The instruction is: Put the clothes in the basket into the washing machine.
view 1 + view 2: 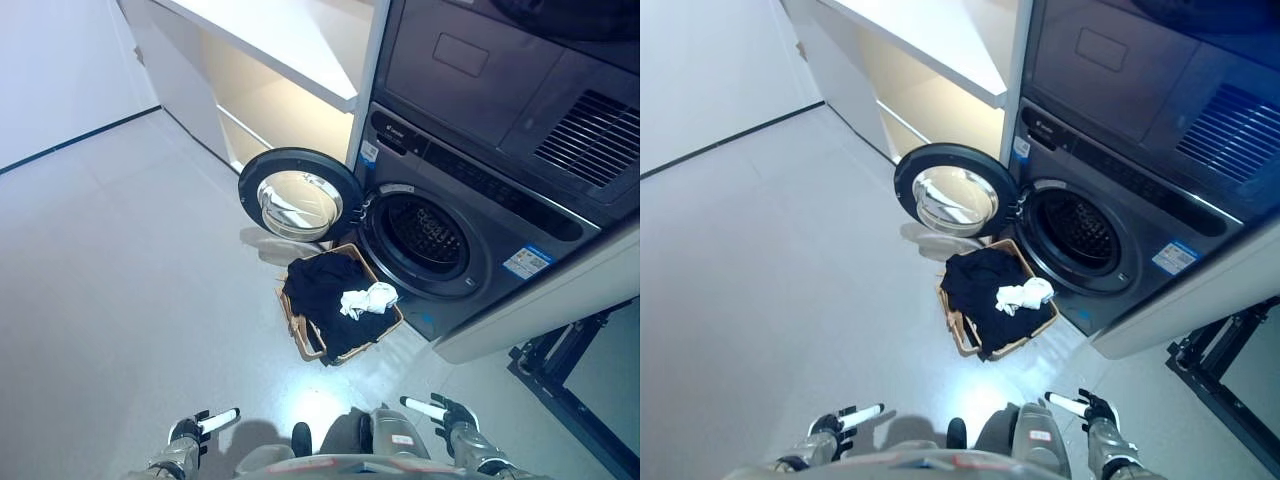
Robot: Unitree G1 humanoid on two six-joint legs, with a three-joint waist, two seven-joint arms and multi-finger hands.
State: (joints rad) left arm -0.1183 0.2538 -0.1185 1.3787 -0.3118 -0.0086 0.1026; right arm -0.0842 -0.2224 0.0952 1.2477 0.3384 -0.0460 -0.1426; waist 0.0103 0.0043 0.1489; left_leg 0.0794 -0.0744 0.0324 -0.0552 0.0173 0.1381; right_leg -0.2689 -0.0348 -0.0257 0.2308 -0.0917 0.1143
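A wicker basket stands on the floor in front of the washing machine. It holds black clothes with a white garment on top. The machine's round door is swung open to the left, and the drum shows dark and open. My left hand is at the bottom left and my right hand at the bottom right, both low, well short of the basket, with straight fingers and holding nothing.
A second appliance is stacked above the washer. A white shelf unit stands to the left of the machine. A black metal frame stands at the right. A light counter edge juts out at the right.
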